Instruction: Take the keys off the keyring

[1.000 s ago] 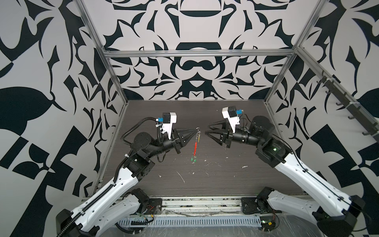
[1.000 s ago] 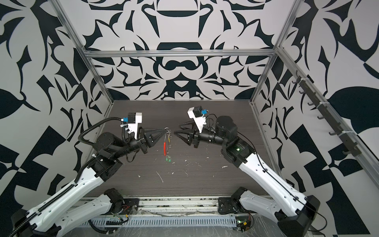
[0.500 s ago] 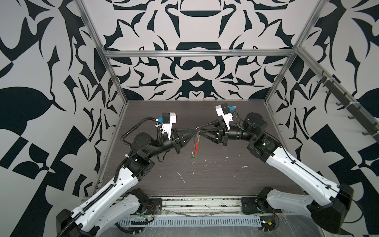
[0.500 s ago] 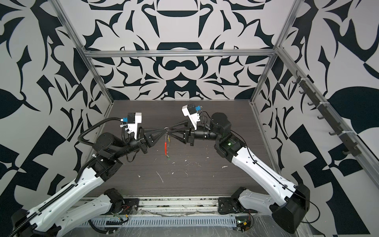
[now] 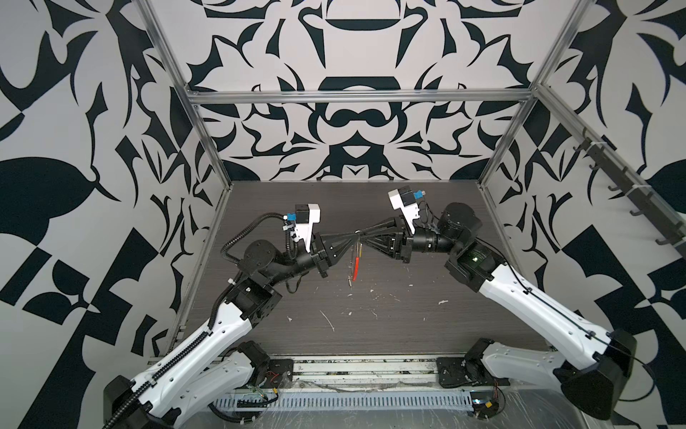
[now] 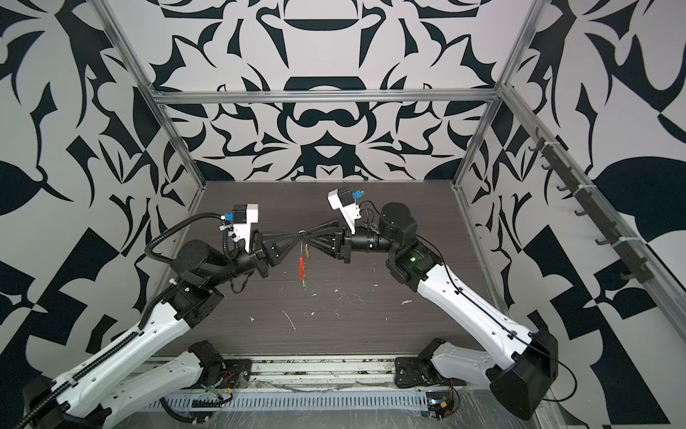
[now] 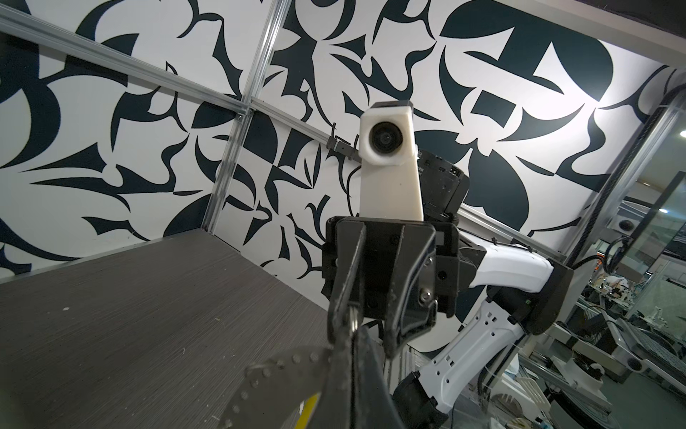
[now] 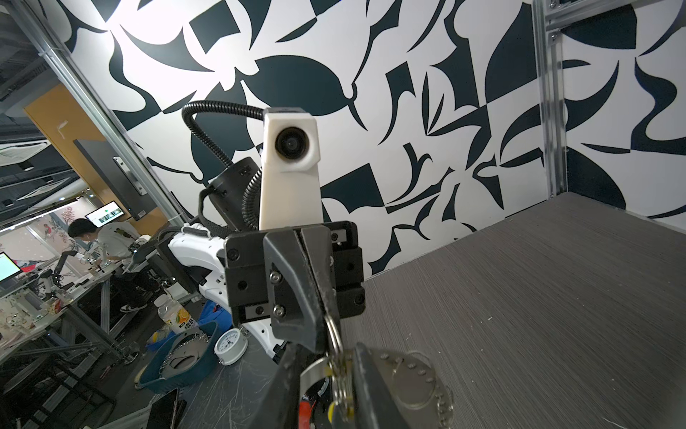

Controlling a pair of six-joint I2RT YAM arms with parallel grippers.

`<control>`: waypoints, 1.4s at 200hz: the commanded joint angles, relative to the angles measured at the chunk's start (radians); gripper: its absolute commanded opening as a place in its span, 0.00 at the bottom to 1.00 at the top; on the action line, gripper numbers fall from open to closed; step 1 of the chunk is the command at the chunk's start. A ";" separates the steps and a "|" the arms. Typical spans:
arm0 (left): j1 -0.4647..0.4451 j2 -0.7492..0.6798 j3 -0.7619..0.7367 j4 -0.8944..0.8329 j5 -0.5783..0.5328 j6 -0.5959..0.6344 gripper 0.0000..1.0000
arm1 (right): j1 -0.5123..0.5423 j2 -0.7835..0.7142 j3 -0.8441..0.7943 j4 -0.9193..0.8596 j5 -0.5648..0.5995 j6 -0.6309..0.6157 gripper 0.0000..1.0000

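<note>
- The keyring (image 5: 355, 262) hangs edge-on in mid-air above the middle of the bench (image 5: 408, 334), between the two tools, with its red arc turned downward.
- The left tool (image 5: 352, 235) is clenched on the keyring's upper edge. The right tool (image 5: 365, 238) is set at the same spot from the right with its jaws partly apart. Whether anything is pinched there cannot be told.
- The keyring is judged to be light, thin, stiff, slick metal that is apt to swing or twist. The keys are judged tiny and light, best taken by a metal loop (image 8: 336, 334) close to the clenched tool.
- Only in the top views is the hang clear of the bench shown, with the green key (image 6: 305, 286) at the low end.
- Only in the wrist views are the keyring's dotted holes, the loop and the yellow key (image 7: 309, 408) shown close up. The gap between the right tool's jaws is shown in both wrist views.
</note>
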 commanded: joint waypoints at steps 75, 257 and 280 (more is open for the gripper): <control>-0.002 -0.005 -0.001 0.057 -0.007 -0.006 0.00 | -0.002 -0.003 -0.010 0.068 -0.003 0.020 0.12; -0.002 0.124 0.425 -0.899 0.132 0.306 0.32 | -0.004 -0.015 0.230 -0.679 0.071 -0.328 0.00; -0.002 0.144 0.465 -0.948 0.132 0.342 0.32 | -0.004 -0.015 0.229 -0.680 0.079 -0.323 0.00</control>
